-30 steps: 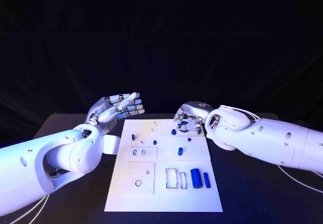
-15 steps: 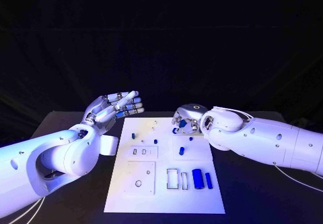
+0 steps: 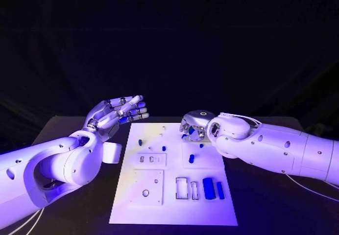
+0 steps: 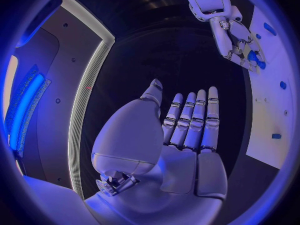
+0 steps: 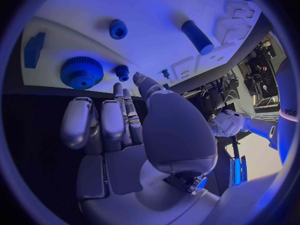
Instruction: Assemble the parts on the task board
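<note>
- Right hand had lowered to just above the task board's far end, fingers curled, holding nothing; large gear seated there.
- Left hand stayed raised beside the board, fingers together, empty.
</note>
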Controlling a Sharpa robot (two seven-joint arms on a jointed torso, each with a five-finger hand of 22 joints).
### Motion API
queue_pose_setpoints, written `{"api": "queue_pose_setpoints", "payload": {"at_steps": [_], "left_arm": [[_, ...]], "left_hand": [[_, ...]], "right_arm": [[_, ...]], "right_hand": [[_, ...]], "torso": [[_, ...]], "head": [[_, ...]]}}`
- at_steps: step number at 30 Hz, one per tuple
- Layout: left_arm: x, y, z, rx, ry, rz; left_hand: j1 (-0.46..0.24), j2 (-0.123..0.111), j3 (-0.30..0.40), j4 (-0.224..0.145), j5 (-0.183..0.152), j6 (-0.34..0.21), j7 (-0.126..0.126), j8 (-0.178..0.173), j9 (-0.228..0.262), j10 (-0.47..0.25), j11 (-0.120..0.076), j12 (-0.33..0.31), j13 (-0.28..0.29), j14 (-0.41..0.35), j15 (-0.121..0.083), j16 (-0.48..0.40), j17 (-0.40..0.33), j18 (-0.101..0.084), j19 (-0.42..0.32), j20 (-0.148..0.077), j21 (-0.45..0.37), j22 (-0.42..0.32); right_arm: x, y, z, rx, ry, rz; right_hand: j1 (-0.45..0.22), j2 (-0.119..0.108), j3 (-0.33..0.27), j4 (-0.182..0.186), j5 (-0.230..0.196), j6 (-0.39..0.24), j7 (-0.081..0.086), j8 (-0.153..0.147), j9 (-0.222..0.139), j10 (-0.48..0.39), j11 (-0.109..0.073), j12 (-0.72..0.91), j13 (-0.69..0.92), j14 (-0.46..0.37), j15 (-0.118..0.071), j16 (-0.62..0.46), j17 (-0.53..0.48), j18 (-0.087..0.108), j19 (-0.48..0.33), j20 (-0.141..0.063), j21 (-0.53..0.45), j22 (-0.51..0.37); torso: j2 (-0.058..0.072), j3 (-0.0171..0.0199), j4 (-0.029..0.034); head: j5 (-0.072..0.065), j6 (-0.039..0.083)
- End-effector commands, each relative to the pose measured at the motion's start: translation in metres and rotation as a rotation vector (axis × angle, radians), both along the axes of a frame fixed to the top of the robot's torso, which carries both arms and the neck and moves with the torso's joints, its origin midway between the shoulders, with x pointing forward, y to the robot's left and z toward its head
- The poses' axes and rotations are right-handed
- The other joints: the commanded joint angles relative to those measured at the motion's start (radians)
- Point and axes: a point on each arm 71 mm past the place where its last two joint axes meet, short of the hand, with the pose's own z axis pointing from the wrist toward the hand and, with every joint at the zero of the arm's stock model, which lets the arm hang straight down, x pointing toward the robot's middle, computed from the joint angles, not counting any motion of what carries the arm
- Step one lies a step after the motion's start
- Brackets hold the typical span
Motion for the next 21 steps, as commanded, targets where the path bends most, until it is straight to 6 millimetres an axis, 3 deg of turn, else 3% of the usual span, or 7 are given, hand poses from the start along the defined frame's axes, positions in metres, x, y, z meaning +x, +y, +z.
{"api": "queue_pose_setpoints", "payload": {"at_steps": [1, 21], "left_arm": [[-0.0011, -0.0011, 0.0025, -0.001, -0.014, -0.014], [0.001, 0.0021, 0.0027, 0.003, -0.013, -0.007]], "left_hand": [[-0.002, 0.01, 0.0, -0.009, -0.003, 0.0, 0.048, -0.004, -0.001, -0.004, 0.006, -0.004, -0.002, -0.006, 0.003, -0.004, -0.002, 0.005, -0.007, -0.001, -0.005, -0.001], [-0.003, 0.011, 0.0, -0.009, -0.003, -0.004, 0.048, -0.006, -0.001, -0.005, 0.006, -0.005, -0.001, -0.005, 0.003, -0.004, -0.001, 0.005, -0.008, -0.001, -0.006, -0.001]], "right_arm": [[0.0015, -0.0023, -0.0012, -0.04, -0.002, -0.028], [0.0014, -0.0021, -0.0036, -0.055, 0.021, -0.025]], "right_hand": [[0.01, 0.0, 0.006, 0.004, -0.003, -0.005, -0.001, -0.005, 0.002, -0.009, 0.001, 0.005, 0.001, 0.034, 0.003, 0.007, 0.003, -0.011, -0.003, 0.005, 0.01, 0.008], [0.017, 0.012, 0.023, 0.011, 0.001, 0.022, 0.0, 0.008, 0.01, 0.008, -0.003, 0.019, 0.007, 0.036, 0.001, 0.041, 0.037, -0.019, 0.011, 0.006, 0.052, 0.069]], "torso": [[0.004, 0.0015, -0.0005], [0.013, 0.0033, 0.0067]], "head": [[0.003, -0.001], [-0.004, 0.002]]}}
